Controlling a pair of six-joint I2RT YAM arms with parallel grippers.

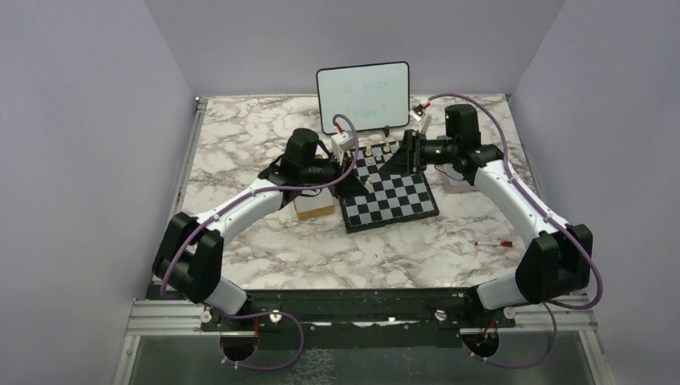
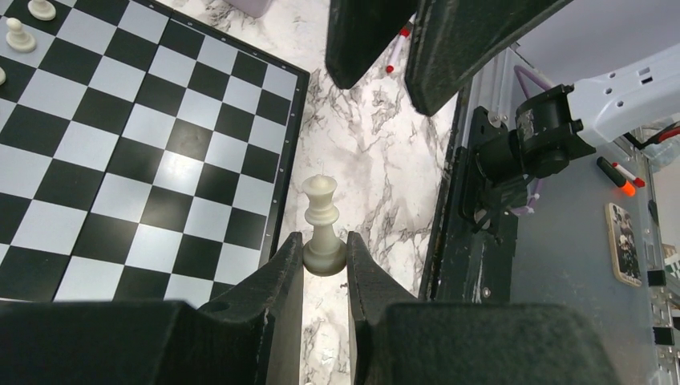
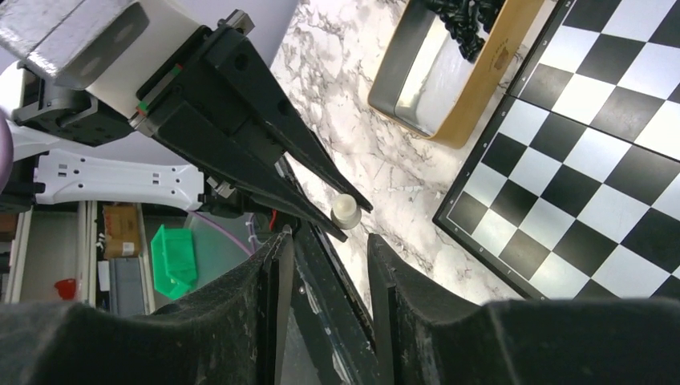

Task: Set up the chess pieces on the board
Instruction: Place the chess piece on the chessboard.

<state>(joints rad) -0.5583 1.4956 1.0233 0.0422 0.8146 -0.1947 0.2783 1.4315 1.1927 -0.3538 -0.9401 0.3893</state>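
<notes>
My left gripper (image 2: 323, 245) is shut on the base of a pale chess piece (image 2: 322, 216), held in the air above the board (image 2: 144, 128). The same piece (image 3: 346, 212) shows at the left fingers' tips (image 3: 265, 120) in the right wrist view. My right gripper (image 3: 330, 241) stands open just short of it, with nothing between its fingers. From above, both grippers (image 1: 353, 164) (image 1: 403, 156) face each other over the board's (image 1: 393, 204) far half. A few white pieces (image 2: 16, 34) stand along the board's far edge (image 1: 369, 151).
A wooden box (image 3: 457, 64) of black pieces sits just left of the board (image 1: 314, 207). A whiteboard on a stand (image 1: 362, 96) rises behind the board. A red marker (image 1: 493, 243) lies on the marble table to the right.
</notes>
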